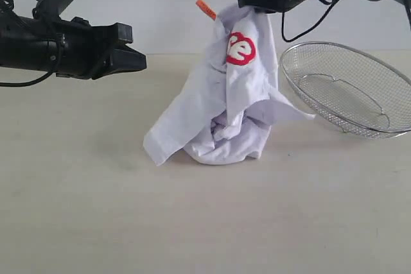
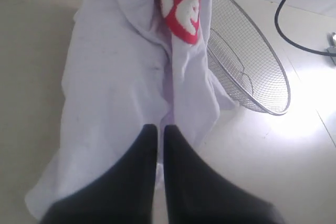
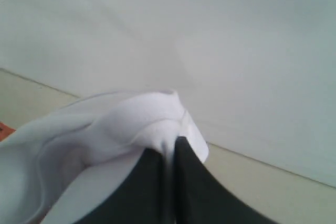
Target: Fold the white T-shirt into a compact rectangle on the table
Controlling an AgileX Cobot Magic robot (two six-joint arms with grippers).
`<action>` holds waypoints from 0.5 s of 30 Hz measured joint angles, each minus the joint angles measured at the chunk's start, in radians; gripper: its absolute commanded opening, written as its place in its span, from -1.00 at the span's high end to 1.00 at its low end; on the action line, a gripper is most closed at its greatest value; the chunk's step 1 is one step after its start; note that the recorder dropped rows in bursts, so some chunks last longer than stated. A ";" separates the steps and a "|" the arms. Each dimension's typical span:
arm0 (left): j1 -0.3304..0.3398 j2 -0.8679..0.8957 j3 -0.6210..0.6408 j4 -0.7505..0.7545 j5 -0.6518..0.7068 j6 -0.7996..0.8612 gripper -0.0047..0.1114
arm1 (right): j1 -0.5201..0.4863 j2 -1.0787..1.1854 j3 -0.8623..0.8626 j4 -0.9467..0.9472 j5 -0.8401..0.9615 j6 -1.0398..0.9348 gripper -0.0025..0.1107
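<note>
Right gripper [image 1: 252, 3] is pinched tight on the shirt [image 1: 218, 107] up by the collar. So the shirt hangs long-ways up and down, neck end on top, its bottom bunched on the table [image 1: 96, 210] around mid-width, toward the back edge. Left gripper [image 1: 136, 62] is closed on nothing, hovering apart on the shirt's left-edge side. Basket [image 1: 289, 68] sits just beside the shirt on the other side.
</note>
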 measured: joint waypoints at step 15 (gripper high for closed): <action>0.000 0.000 0.000 -0.004 -0.002 0.027 0.84 | -0.010 0.000 -0.004 -0.013 0.050 0.014 -0.43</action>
